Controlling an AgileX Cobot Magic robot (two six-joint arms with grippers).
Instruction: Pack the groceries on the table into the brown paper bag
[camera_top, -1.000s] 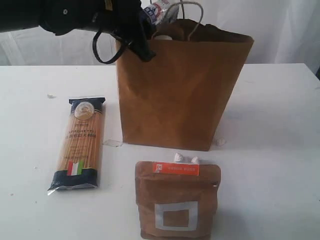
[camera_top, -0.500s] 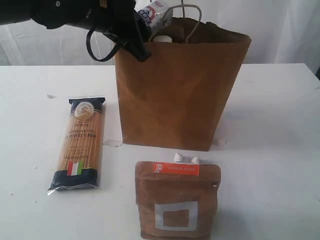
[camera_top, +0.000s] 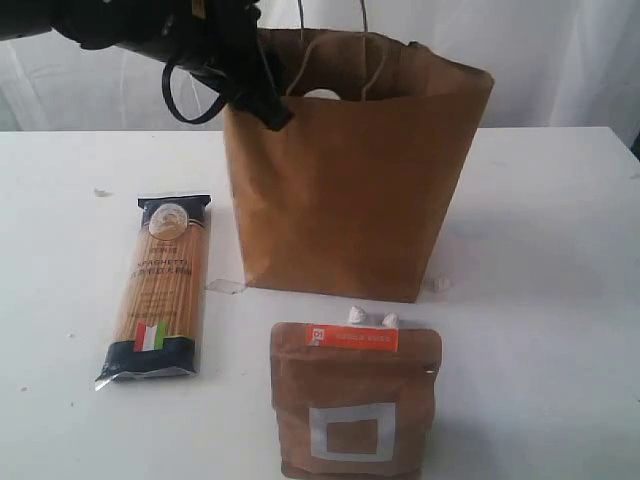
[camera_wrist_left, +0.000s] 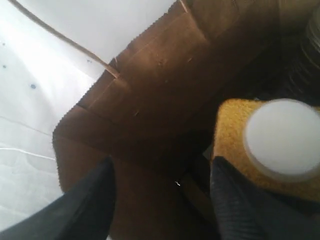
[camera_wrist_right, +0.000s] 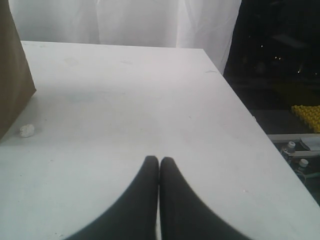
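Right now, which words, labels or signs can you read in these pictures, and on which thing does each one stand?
spaghetti packet: one dark line seems to read "SPAGHETTI"; the other lines are too blurred to read.
Same packet: green, white and red flag sign, no words.
brown pouch: white letters on its orange label, too blurred to read.
Same pouch: white square outline, no words.
brown paper bag: no print visible.

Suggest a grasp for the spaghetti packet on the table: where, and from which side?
Take the spaghetti packet across its narrow width near mid-length, coming straight down from above. It lies flat on the table, long and thin, with both long edges free; in the exterior view the brown paper bag stands apart on its right.
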